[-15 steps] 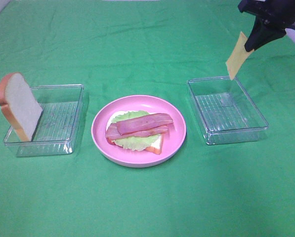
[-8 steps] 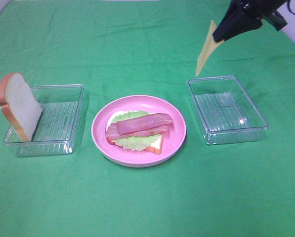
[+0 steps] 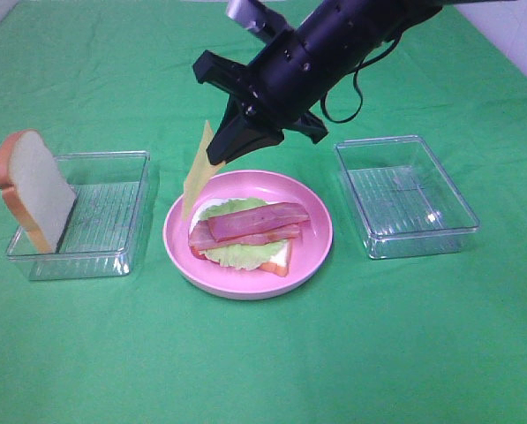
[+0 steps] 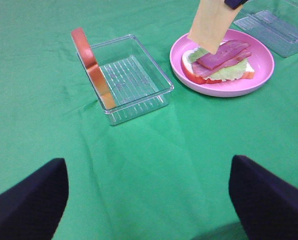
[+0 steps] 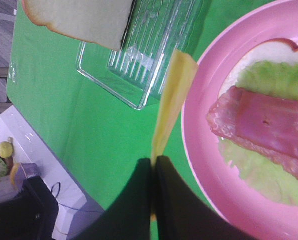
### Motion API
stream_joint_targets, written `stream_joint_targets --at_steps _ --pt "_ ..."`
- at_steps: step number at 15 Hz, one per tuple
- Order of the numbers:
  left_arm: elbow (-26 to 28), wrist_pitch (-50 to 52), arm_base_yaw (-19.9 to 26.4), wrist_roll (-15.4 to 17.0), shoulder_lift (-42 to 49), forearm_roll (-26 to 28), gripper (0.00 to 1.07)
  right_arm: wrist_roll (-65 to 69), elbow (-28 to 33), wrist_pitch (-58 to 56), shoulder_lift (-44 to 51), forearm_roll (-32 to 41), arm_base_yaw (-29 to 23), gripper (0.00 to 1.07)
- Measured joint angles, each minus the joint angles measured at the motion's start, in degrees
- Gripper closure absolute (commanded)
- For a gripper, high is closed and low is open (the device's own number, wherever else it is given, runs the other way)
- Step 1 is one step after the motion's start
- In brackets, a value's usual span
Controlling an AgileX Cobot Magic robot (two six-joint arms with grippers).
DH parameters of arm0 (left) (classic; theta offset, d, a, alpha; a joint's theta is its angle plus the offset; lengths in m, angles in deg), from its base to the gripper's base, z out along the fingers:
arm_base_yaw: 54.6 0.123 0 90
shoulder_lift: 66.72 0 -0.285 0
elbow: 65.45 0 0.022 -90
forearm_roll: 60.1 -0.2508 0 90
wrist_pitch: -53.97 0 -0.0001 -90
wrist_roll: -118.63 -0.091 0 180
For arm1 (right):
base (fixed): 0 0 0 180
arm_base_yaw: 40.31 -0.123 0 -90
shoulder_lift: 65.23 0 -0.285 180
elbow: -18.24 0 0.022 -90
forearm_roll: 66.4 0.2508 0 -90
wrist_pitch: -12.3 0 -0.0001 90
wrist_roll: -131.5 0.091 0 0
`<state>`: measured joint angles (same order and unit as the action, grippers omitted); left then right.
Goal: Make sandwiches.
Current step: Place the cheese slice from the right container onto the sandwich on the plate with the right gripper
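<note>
A partial sandwich (image 3: 250, 233) lies on the pink plate (image 3: 320, 231): white bread, green lettuce (image 5: 268, 80) and bacon strips (image 5: 268, 127). My right gripper (image 3: 232, 141) is shut on the top edge of a thin yellow cheese square (image 3: 196, 170), which hangs on edge over the plate's left rim and looks thin and curved in the right wrist view (image 5: 171, 102). A second bread slice (image 3: 33, 190) leans upright on the left clear container (image 3: 113, 216). My left gripper (image 4: 149, 210) is open and empty, high over the cloth, well short of that container (image 4: 134, 80).
An empty clear container (image 3: 404, 194) stands to the right of the plate. A green cloth (image 3: 263, 353) covers the table. The right arm (image 3: 334, 44) reaches across from the upper right, above the middle.
The right arm has swung left with the cheese, from above the right container to over the plate's left rim. Nothing else has moved.
</note>
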<state>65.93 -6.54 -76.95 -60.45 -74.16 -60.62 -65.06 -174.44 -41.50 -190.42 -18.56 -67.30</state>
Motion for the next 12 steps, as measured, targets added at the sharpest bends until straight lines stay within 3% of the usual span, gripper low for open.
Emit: stream_joint_targets --at_steps 3,6,12 --pt "0.0 0.0 0.0 0.0 0.0 0.0 0.24 -1.5 0.0 1.7 -4.2 2.9 -0.2 1.07" --pt "0.0 0.0 0.0 0.0 0.0 0.0 0.24 -1.0 0.2 2.9 -7.8 0.1 -0.2 1.07" --pt "0.0 0.0 0.0 0.0 0.0 0.0 0.24 10.6 0.2 6.0 -6.4 -17.1 -0.2 1.07"
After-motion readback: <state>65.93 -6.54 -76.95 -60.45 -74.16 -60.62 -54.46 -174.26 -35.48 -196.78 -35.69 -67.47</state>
